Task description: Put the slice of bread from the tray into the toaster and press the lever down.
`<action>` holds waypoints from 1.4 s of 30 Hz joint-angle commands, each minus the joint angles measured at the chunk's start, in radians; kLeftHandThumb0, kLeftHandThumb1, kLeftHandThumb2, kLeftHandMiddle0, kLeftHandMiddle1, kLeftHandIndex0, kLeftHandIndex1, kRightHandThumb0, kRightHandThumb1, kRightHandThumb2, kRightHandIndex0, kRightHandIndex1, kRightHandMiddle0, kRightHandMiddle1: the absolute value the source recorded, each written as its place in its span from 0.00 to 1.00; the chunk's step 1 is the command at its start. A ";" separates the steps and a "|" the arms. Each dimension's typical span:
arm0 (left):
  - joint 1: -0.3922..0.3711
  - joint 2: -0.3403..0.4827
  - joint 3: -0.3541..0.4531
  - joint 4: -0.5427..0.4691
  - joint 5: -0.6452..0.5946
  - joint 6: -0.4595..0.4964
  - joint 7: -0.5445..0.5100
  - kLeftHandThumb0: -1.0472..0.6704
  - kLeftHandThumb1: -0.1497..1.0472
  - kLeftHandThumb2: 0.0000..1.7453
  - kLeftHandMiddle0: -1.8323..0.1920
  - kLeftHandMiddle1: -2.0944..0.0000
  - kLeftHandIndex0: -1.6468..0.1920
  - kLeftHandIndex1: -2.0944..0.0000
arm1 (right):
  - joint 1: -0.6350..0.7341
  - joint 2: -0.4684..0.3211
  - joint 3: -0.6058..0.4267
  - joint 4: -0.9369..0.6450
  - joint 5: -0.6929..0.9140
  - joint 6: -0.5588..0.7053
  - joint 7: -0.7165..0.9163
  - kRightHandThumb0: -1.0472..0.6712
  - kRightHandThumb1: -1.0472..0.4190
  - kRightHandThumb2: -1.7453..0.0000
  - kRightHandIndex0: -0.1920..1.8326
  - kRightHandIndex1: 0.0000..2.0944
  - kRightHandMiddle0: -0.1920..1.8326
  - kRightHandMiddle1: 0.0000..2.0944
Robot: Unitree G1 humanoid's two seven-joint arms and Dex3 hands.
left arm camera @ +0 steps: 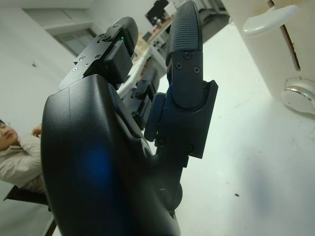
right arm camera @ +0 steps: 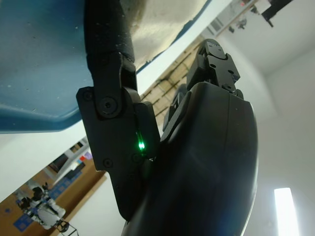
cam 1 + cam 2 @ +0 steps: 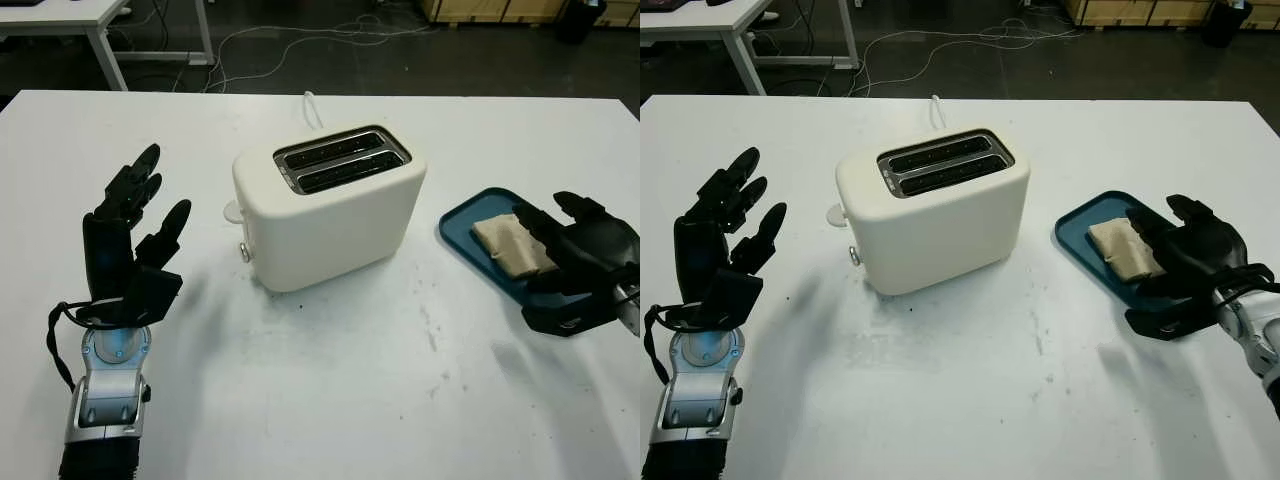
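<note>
A cream two-slot toaster [image 3: 330,215] stands mid-table with both slots [image 3: 342,160] empty. Its white lever [image 3: 233,211] sits raised on the left end, above a small knob [image 3: 244,253]. The slice of bread [image 3: 505,245] lies flat on the blue tray [image 3: 465,225] to the right. My right hand [image 3: 565,235] is open over the tray's near end, and one finger [image 2: 106,59] reaches across the bread's edge [image 2: 162,19]. My left hand [image 3: 135,220] is raised and open left of the toaster, a hand's width from the lever [image 1: 268,19].
The toaster's white cable [image 3: 312,108] runs off the table's far edge. Beyond the table are a dark floor with loose cables and another white table [image 3: 60,20]. A seated person [image 1: 15,157] shows behind my left hand.
</note>
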 commanded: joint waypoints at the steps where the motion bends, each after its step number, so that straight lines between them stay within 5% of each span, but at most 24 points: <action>1: -0.004 0.007 0.004 0.006 0.003 -0.017 0.011 0.20 0.89 0.18 0.58 0.99 0.60 1.00 | -0.016 0.026 0.041 0.053 -0.029 -0.004 -0.026 0.12 0.09 0.85 0.09 0.00 0.12 0.02; 3: -0.004 0.007 0.005 0.004 0.002 -0.016 0.010 0.20 0.89 0.18 0.58 0.99 0.60 1.00 | -0.041 0.038 0.066 0.100 -0.028 -0.015 -0.039 0.12 0.09 0.84 0.09 0.00 0.10 0.56; 5: -0.003 0.007 0.006 -0.002 0.005 -0.010 0.011 0.20 0.89 0.18 0.58 0.99 0.60 1.00 | -0.066 0.048 0.096 0.136 -0.032 -0.019 -0.042 0.12 0.09 0.83 0.09 0.00 0.10 0.78; 6: -0.002 0.008 0.006 -0.005 0.006 -0.008 0.011 0.20 0.89 0.18 0.58 0.99 0.60 1.00 | -0.075 0.053 0.108 0.149 -0.029 -0.022 -0.040 0.11 0.09 0.83 0.09 0.00 0.11 0.80; 9: -0.003 0.007 0.007 -0.004 0.007 -0.011 0.013 0.20 0.89 0.18 0.58 0.99 0.60 1.00 | -0.097 0.067 0.127 0.190 -0.007 -0.045 -0.050 0.11 0.09 0.85 0.09 0.00 0.24 0.83; 15: -0.005 0.006 0.007 0.004 0.006 -0.019 0.020 0.20 0.89 0.18 0.58 0.99 0.60 1.00 | -0.124 0.082 0.148 0.247 0.020 -0.082 -0.043 0.11 0.09 0.84 0.09 0.00 0.33 0.83; 20: -0.004 0.003 0.004 -0.001 0.004 -0.015 0.021 0.21 0.89 0.18 0.58 0.99 0.60 1.00 | -0.130 0.083 0.162 0.288 0.026 -0.127 -0.095 0.17 0.09 0.75 0.10 0.00 0.28 0.83; 21: -0.004 0.003 0.004 -0.002 0.004 -0.016 0.021 0.21 0.89 0.18 0.58 0.99 0.60 1.00 | -0.131 0.081 0.163 0.293 0.029 -0.138 -0.101 0.19 0.09 0.73 0.10 0.05 0.25 0.83; 22: -0.004 0.004 0.004 0.000 0.002 -0.016 0.020 0.21 0.89 0.18 0.58 0.99 0.60 1.00 | -0.134 0.082 0.164 0.302 0.030 -0.143 -0.106 0.20 0.09 0.71 0.10 0.49 0.22 0.83; 24: -0.004 0.007 0.004 -0.001 0.001 -0.014 0.016 0.21 0.89 0.18 0.59 0.99 0.61 1.00 | -0.140 0.087 0.169 0.327 0.031 -0.154 -0.118 0.21 0.09 0.69 0.10 0.76 0.19 0.83; 30: -0.002 0.007 0.004 -0.003 0.005 -0.011 0.018 0.20 0.89 0.18 0.58 0.99 0.60 1.00 | -0.147 0.087 0.176 0.343 0.055 -0.170 -0.092 0.22 0.09 0.64 0.11 0.83 0.28 0.83; 34: -0.001 0.005 0.006 0.003 0.001 -0.016 0.019 0.20 0.89 0.18 0.58 0.99 0.60 1.00 | -0.161 0.086 0.217 0.351 0.008 -0.147 -0.119 0.21 0.09 0.53 0.44 0.83 0.27 0.83; 35: -0.001 0.005 0.006 0.004 -0.001 -0.018 0.018 0.20 0.89 0.18 0.58 0.99 0.60 1.00 | -0.161 0.086 0.233 0.352 -0.012 -0.137 -0.162 0.20 0.09 0.50 0.65 0.83 0.23 0.83; 36: 0.002 0.004 0.006 0.000 0.000 -0.012 0.018 0.21 0.89 0.18 0.59 0.99 0.60 1.00 | -0.157 0.085 0.244 0.353 -0.028 -0.129 -0.218 0.20 0.09 0.49 0.76 0.83 0.21 0.83; 37: 0.004 0.004 0.005 -0.003 -0.001 -0.009 0.015 0.21 0.89 0.18 0.59 0.99 0.61 1.00 | -0.151 0.084 0.249 0.355 -0.036 -0.130 -0.274 0.21 0.09 0.47 0.81 0.83 0.27 0.83; 38: 0.006 0.005 0.004 -0.007 0.001 -0.006 0.014 0.21 0.89 0.18 0.59 0.99 0.61 1.00 | -0.147 0.083 0.254 0.356 -0.043 -0.128 -0.322 0.22 0.09 0.45 0.85 0.83 0.62 0.83; 39: 0.008 0.005 0.004 -0.009 -0.001 -0.004 0.011 0.21 0.89 0.18 0.59 0.99 0.61 1.00 | -0.145 0.080 0.259 0.355 -0.048 -0.126 -0.356 0.23 0.09 0.44 0.86 0.83 0.74 0.83; 42: 0.011 0.003 0.004 -0.017 -0.009 0.004 0.004 0.21 0.89 0.18 0.59 0.99 0.61 1.00 | -0.147 0.069 0.269 0.349 -0.056 -0.134 -0.426 0.27 0.09 0.41 0.87 0.83 0.86 0.83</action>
